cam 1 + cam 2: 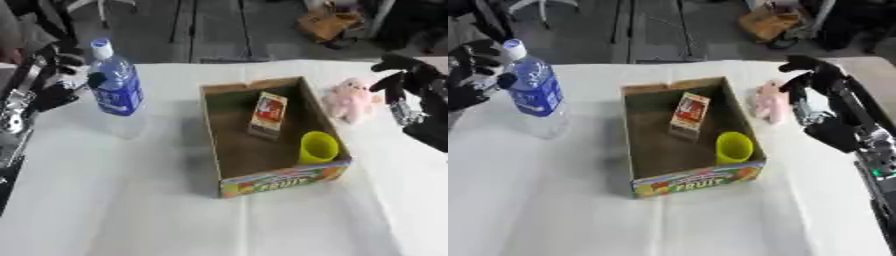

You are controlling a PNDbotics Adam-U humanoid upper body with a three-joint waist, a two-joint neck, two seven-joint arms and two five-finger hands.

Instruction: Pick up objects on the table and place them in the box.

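Left hand [54, 75] on the water bottle [115, 82], right hand [820, 92] by the pink toy [350, 98].

The bottle stands upright at the far left of the white surface [131, 200], and the left hand's fingers are curled against its side, holding it. The cardboard box [280, 181] sits in the middle, with a small carton [269, 113] leaning inside and a yellow cup [318, 146] in its near right corner. The pink soft toy lies on the surface just right of the box, outside it. The right hand hangs just beside the toy, its fingers bent downward and open, holding nothing.
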